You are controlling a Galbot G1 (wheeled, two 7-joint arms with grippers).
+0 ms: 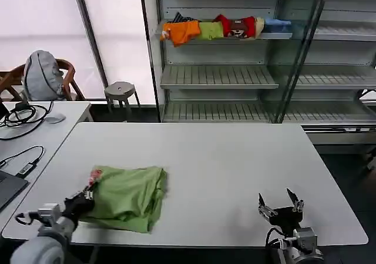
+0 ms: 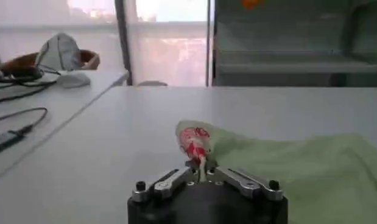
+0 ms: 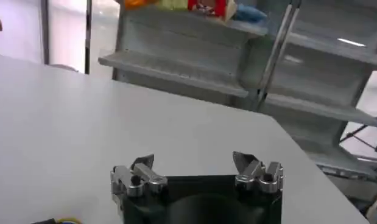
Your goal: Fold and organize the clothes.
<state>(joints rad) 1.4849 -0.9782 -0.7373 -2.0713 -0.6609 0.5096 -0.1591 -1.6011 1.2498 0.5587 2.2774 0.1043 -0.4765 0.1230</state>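
The clothes, a light green polo shirt (image 1: pixel 130 196), lie folded into a rough square on the front left of the white table (image 1: pixel 223 158). A red-and-white printed corner (image 2: pixel 194 139) sticks up at its left edge. My left gripper (image 1: pixel 87 198) is shut on that corner of the shirt (image 2: pixel 310 164), the cloth pinched between its closed fingertips. My right gripper (image 1: pixel 281 205) hovers open over bare table near the front right edge, fingers (image 3: pixel 142 165) spread wide with nothing between them.
A metal shelf rack (image 1: pixel 235 76) stands behind the table with orange, green, red and blue garments (image 1: pixel 220 27) bunched on its top shelf. A second desk (image 1: pixel 35 132) with cables sits to the left, with a stool (image 1: pixel 120 92) and a chair (image 1: pixel 41 79) beyond.
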